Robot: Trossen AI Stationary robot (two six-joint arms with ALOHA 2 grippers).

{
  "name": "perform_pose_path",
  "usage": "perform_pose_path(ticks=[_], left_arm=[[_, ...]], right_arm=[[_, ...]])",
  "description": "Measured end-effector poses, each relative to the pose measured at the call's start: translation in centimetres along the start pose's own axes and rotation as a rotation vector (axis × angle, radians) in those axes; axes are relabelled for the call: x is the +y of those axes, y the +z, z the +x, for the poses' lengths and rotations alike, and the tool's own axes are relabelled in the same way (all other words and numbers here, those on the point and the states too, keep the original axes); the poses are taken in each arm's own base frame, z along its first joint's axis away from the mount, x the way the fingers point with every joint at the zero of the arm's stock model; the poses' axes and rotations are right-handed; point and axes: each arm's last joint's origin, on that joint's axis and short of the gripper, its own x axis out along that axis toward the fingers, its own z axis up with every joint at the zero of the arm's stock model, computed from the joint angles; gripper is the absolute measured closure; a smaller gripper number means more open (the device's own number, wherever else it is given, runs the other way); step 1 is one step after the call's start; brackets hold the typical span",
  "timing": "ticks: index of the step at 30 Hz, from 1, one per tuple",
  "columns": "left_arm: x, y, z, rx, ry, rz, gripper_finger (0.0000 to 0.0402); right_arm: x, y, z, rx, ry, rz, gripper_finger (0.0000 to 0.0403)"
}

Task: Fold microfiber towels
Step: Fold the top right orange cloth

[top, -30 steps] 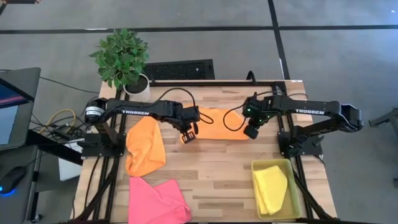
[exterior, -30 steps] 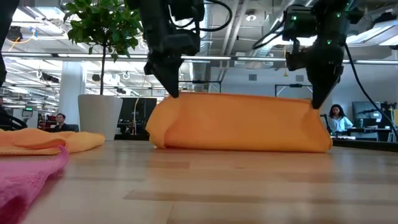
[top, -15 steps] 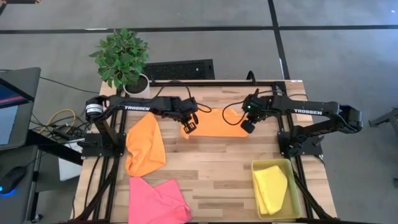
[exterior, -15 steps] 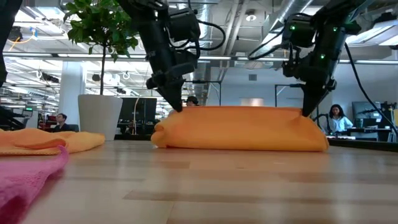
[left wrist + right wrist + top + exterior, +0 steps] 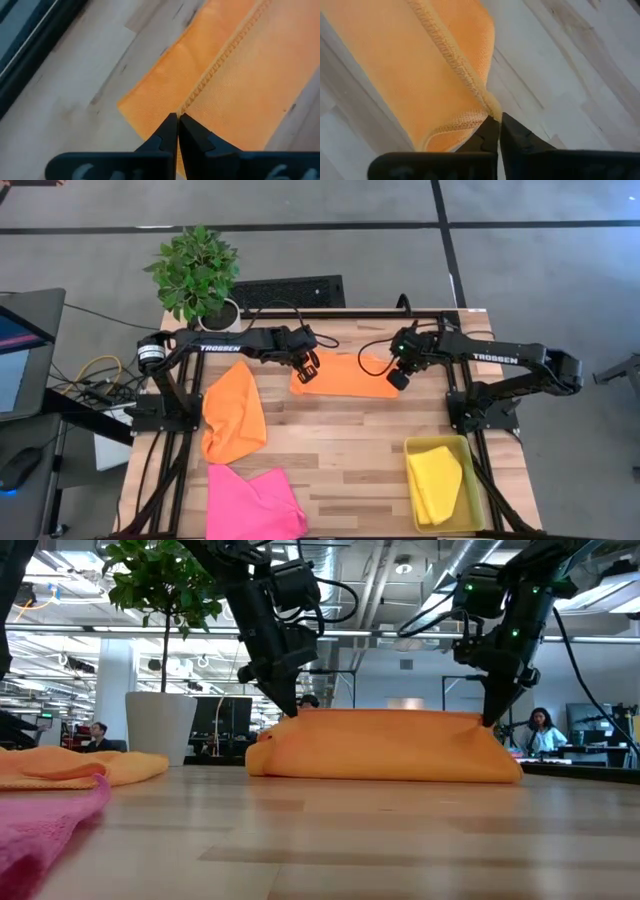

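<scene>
Both pincers clench one end each: left gripper (image 5: 307, 370) and right gripper (image 5: 396, 377) pinch the folded orange microfiber towel (image 5: 345, 376), lying crosswise between them at the table's (image 5: 340, 450) far side.

1. Two soft orange microfiber towels: a folded one (image 5: 345, 376) at the far middle of the wooden tabletop (image 5: 340, 450), and a rumpled one (image 5: 233, 415) on its left side.
2. One hot pink microfiber towel (image 5: 253, 502) at the near left edge.
3. One yellow microfiber towel (image 5: 436, 484), lying inside the bin.
4. One rigid yellow translucent rectangular bin (image 5: 411, 448).
5. One green potted plant (image 5: 197, 272).
6. Two dark robot arms, each ending in one pincer: left (image 5: 306, 373), right (image 5: 395, 380).
</scene>
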Motion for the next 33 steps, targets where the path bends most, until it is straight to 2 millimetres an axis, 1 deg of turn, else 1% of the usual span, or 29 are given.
perform_pose_path(ticks=[4,7,12,17,19,21,22,24,29,31,33], left_arm=[[0.1,0.0,0.0,-0.010,0.051,0.004,0.0390],[0.2,0.0,0.0,-0.014,0.074,0.021,0.0375],[0.2,0.0,0.0,-0.015,0.076,0.035,0.0334],[0.2,0.1,0.0,-0.019,0.082,0.034,0.0290],[0.1,0.0,0.0,-0.012,0.054,0.023,0.0278],[-0.1,0.0,0.0,0.004,-0.021,0.015,0.0272],[-0.4,-0.1,0.0,0.017,-0.071,0.034,0.0270],[-1.2,-0.6,-0.2,0.052,-0.152,0.130,0.0269],[-3.2,-1.9,-0.9,0.122,-0.192,0.334,0.0270],[-3.9,-2.3,-1.1,0.124,-0.203,0.403,0.0271],[-4.7,-2.7,-0.8,0.086,-0.215,0.456,0.0271]], right_arm=[[0.0,0.1,0.0,-0.007,0.002,0.001,0.0359],[0.0,0.1,0.0,-0.008,0.002,0.001,0.0348],[0.0,0.1,0.0,-0.010,0.003,0.002,0.0323],[0.0,0.1,0.0,-0.012,0.004,0.002,0.0281],[0.0,0.1,0.0,-0.010,0.005,0.001,0.0262],[0.0,0.0,-0.1,-0.004,0.006,0.001,0.0247],[0.0,0.1,-0.2,0.002,0.010,0.001,0.0241],[0.1,0.3,-0.7,0.013,0.039,0.000,0.0231],[0.4,0.6,-1.6,0.047,0.165,0.000,0.0223],[0.6,0.6,-1.7,0.054,0.226,-0.006,0.0224],[0.9,0.6,-1.7,0.061,0.271,-0.028,0.0226]])
